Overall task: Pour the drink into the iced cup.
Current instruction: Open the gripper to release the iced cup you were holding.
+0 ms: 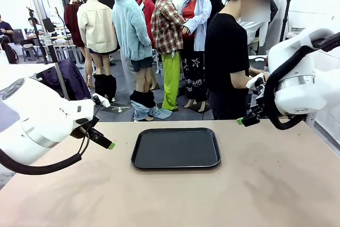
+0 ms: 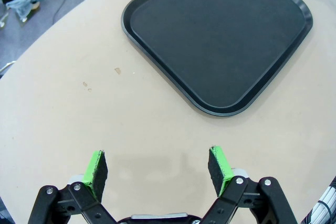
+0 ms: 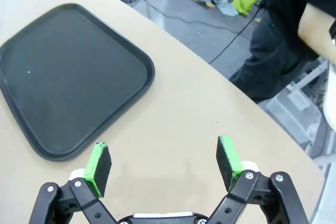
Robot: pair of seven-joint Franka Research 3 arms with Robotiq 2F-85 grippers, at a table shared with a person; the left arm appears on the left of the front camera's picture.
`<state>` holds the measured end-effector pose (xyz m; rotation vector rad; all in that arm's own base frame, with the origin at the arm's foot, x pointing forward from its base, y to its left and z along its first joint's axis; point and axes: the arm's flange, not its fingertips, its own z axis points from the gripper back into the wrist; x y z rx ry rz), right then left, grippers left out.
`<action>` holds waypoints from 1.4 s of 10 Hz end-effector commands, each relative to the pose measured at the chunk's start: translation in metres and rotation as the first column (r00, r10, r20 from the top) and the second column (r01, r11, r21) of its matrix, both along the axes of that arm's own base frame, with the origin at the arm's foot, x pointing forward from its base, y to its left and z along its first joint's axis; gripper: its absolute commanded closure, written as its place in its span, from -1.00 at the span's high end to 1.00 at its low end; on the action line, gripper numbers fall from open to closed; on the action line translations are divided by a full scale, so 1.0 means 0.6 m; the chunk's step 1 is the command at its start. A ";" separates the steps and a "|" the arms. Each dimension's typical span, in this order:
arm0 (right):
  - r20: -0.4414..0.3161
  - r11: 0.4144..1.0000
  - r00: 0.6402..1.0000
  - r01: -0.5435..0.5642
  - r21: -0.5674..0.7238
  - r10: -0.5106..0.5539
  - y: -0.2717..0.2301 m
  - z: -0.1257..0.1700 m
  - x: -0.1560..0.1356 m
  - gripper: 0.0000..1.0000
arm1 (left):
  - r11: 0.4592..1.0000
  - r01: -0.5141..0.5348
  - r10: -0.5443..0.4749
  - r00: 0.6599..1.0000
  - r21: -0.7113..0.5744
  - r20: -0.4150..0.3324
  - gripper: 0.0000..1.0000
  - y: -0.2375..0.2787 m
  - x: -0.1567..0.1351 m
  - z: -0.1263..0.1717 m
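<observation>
Both claws gape wide and hold nothing: the left gripper (image 2: 158,167) hovers over bare table (image 2: 63,129), black tray (image 2: 220,30) ahead; the right gripper (image 3: 164,165) likewise, tray (image 3: 63,77) ahead-left.

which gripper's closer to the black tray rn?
Left, slightly. Left gripper hangs open just off the tray's left edge; right gripper hangs open beyond its far right corner.
</observation>
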<state>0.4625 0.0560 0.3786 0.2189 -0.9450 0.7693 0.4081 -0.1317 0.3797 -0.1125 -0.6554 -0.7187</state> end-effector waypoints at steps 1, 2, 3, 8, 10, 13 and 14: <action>0.027 0.998 0.999 -0.023 0.062 0.021 -0.008 -0.022 -0.010 1.00 | 1.000 0.000 0.000 1.000 0.008 0.011 1.00 0.000 -0.001 0.001; 0.020 0.998 1.000 -0.020 0.066 0.019 -0.014 -0.028 -0.017 1.00 | 1.000 0.000 0.000 1.000 0.008 0.011 1.00 0.000 -0.001 0.001; 0.014 0.998 1.000 -0.005 0.069 0.004 -0.016 -0.029 -0.030 1.00 | 1.000 0.000 0.000 1.000 0.008 0.011 1.00 0.000 -0.001 0.001; -0.010 0.998 1.000 -0.002 0.055 0.003 -0.016 -0.022 -0.017 1.00 | 1.000 0.000 0.000 1.000 0.008 0.011 1.00 0.000 -0.001 0.001; -0.010 0.998 1.000 -0.002 0.055 0.003 -0.016 -0.022 -0.017 1.00 | 1.000 0.000 0.000 1.000 0.008 0.011 1.00 0.000 -0.001 0.001; -0.010 0.998 1.000 -0.002 0.055 0.003 -0.016 -0.022 -0.017 1.00 | 1.000 0.000 0.000 1.000 0.008 0.011 1.00 0.000 -0.001 0.001; -0.010 0.998 1.000 -0.002 0.055 0.003 -0.016 -0.022 -0.017 1.00 | 1.000 0.000 0.000 1.000 0.008 0.011 1.00 0.000 -0.001 0.001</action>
